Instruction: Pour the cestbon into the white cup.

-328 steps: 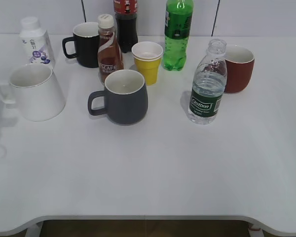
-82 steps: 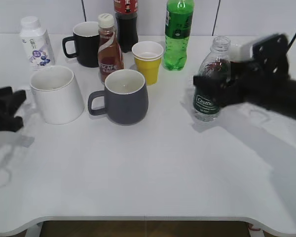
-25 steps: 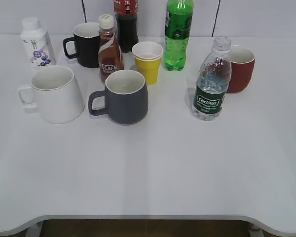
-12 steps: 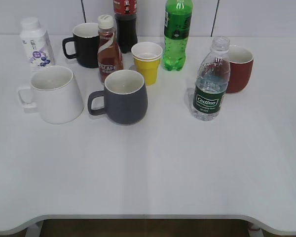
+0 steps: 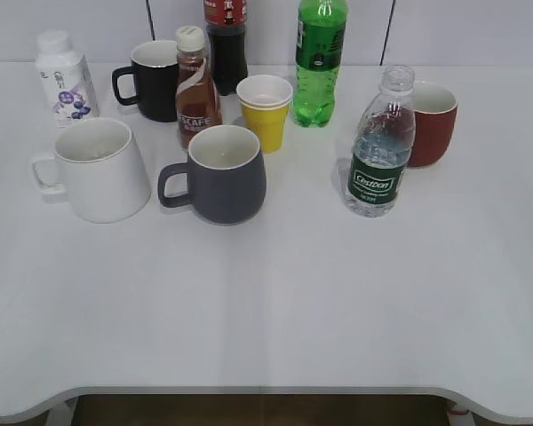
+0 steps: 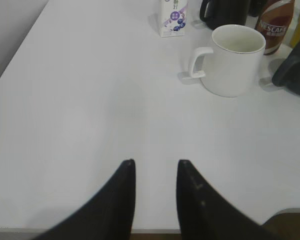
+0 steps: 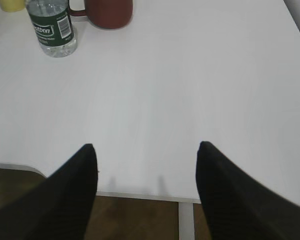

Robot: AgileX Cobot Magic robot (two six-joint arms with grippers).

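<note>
The cestbon point(image 5: 378, 146) stands upright and uncapped on the white table, right of centre, just in front of a red mug; it also shows in the right wrist view point(image 7: 51, 27). The white cup point(image 5: 100, 170) stands upright at the left, handle to the left; it also shows in the left wrist view point(image 6: 233, 60). Neither gripper shows in the exterior view. My left gripper point(image 6: 156, 163) is open and empty above the table's front edge, well short of the white cup. My right gripper point(image 7: 147, 146) is wide open and empty at the front edge, far from the cestbon.
A grey mug point(image 5: 223, 175), a brown Nescafe bottle point(image 5: 196, 89), a yellow paper cup point(image 5: 266, 111), a black mug point(image 5: 151, 80), a green bottle point(image 5: 318, 62), a dark cola bottle point(image 5: 226, 40), a red mug point(image 5: 432, 124) and a small white bottle point(image 5: 64, 76) stand around them.
Nothing has moved over the last second. Since 3.3 s ago both arms have withdrawn from the exterior view, leaving the cestbon standing free.
</note>
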